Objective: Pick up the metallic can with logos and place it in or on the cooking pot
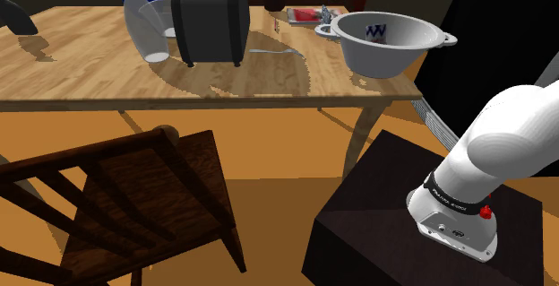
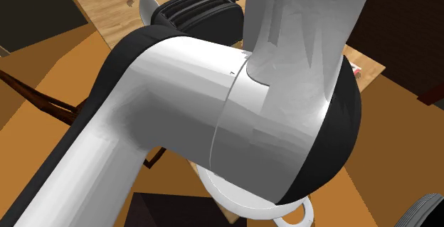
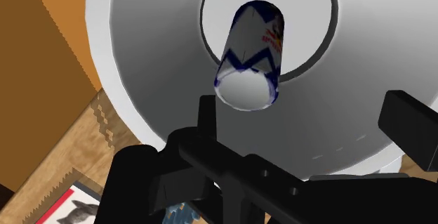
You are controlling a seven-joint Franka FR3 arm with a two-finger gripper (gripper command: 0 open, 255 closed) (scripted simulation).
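Holding gripper (image 3: 309, 121) wide open, empty, above can (image 3: 251, 50) sitting in pot (image 3: 140, 68); best lifting straight up, avoiding clipping can or rim.

Arm (image 1: 511, 132): glossy white rounded shells, black joints (image 2: 334, 140), thin seam (image 2: 226, 112) between shells. Dark band (image 1: 445, 196) with small pale lettering above pale grey cuff (image 1: 452, 230); red button (image 1: 486, 211) at cuff's 3 o'clock. Gripper (image 3: 303, 103): all black, two blocky fingers (image 3: 207, 117)
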